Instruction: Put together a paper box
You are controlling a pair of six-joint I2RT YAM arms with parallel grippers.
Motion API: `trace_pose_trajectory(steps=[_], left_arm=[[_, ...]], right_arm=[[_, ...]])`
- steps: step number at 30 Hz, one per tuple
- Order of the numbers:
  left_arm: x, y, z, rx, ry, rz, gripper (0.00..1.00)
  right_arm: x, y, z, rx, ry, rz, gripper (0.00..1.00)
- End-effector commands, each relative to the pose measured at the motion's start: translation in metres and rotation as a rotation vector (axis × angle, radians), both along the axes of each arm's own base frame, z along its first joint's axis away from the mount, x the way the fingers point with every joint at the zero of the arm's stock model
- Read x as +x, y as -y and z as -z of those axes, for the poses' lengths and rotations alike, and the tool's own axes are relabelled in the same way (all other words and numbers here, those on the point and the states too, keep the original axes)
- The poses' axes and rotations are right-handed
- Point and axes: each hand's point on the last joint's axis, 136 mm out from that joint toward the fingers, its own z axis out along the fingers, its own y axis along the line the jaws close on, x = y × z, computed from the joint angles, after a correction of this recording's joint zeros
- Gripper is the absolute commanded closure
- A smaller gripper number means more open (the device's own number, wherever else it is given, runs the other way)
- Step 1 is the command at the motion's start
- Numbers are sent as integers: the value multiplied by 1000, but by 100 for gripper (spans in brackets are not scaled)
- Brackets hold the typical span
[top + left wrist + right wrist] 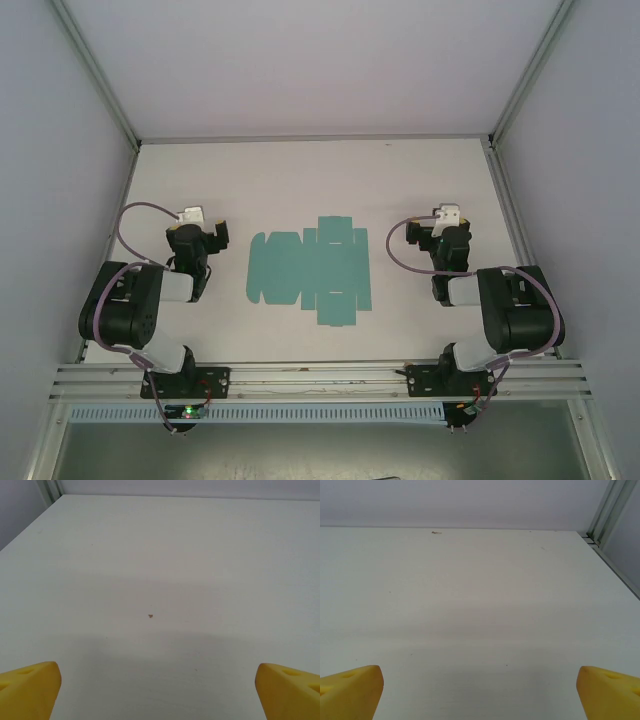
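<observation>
At the middle of the worktop (420, 170), the paper box (308, 270) is laid flat, unfolded; the left claw (197, 234) and right claw (447, 228) are held wide apart, empty.

left arm (130, 305): was folded back on itself, wrist reaching forward.
left gripper (198, 232): jaws stood wide apart and empty, yellow fingertips (30, 690) far apart.
right arm (515, 305): was folded likewise.
right gripper (442, 230): jaws stood wide apart, empty.
</observation>
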Motion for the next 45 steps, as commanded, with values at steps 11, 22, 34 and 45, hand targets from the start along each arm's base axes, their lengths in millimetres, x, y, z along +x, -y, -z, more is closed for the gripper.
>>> trace_pose_trajectory(steps=[11, 22, 34, 45], left_arm=[[5, 0, -11, 7, 42, 24, 0], [6, 1, -11, 6, 44, 33, 0], [-17, 13, -70, -199, -118, 7, 0], [-47, 105, -8, -719, -623, 170, 0]], right_arm=[[6, 4, -14, 15, 39, 23, 1], [7, 2, -15, 12, 39, 9, 2], [-1, -31, -66, 21, -89, 16, 1], [-59, -182, 13, 162, -796, -217, 26]])
